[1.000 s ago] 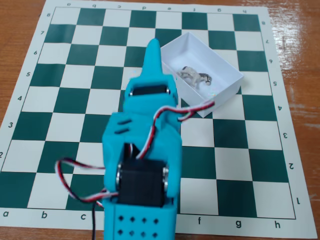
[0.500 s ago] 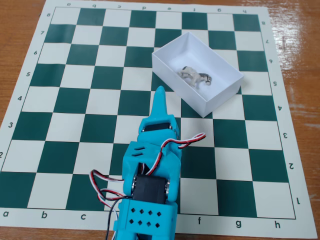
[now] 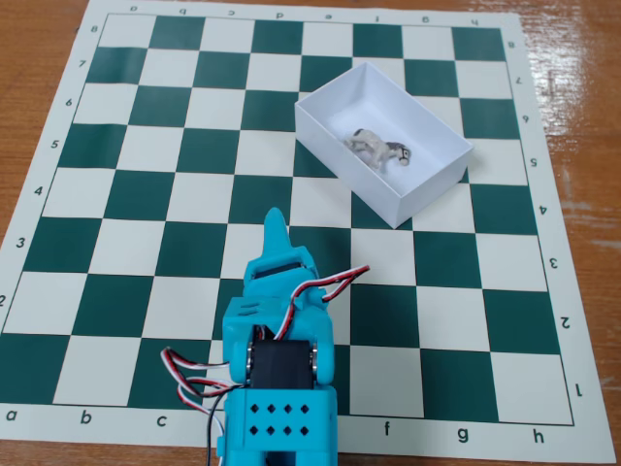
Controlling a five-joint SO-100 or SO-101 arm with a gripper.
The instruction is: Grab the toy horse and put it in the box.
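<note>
One toy horse (image 3: 379, 149) lies inside the box (image 3: 427, 189), near its middle, so I judge the placing step as done. The gripper (image 3: 276, 219) is well apart from the box, toward the near edge of the chessboard (image 3: 126, 194), and carries nothing; its fingers look pressed together into one point. What remains, I think, is only bringing the arm to rest.
</note>
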